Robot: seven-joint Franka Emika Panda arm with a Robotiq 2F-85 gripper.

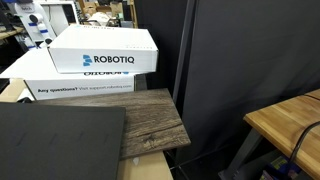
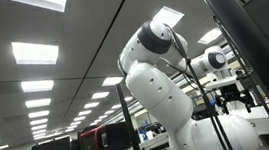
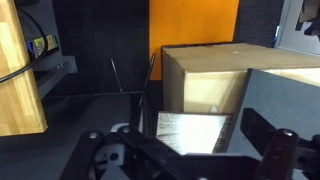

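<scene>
Grey wood-grain worktop sits centre, with a dark panel lying over its near corner. A black curtain hangs right behind it. Off to the side there's a light wooden table, and a black cable trails across it. Overhead, ceiling lights glow. An orange panel shows in the wrist view.

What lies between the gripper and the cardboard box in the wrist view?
A pale, streaked flat panel, just before the cardboard box. The wrist view shows it framed by the open gripper, with a dark grey panel beside it on the right.
</scene>
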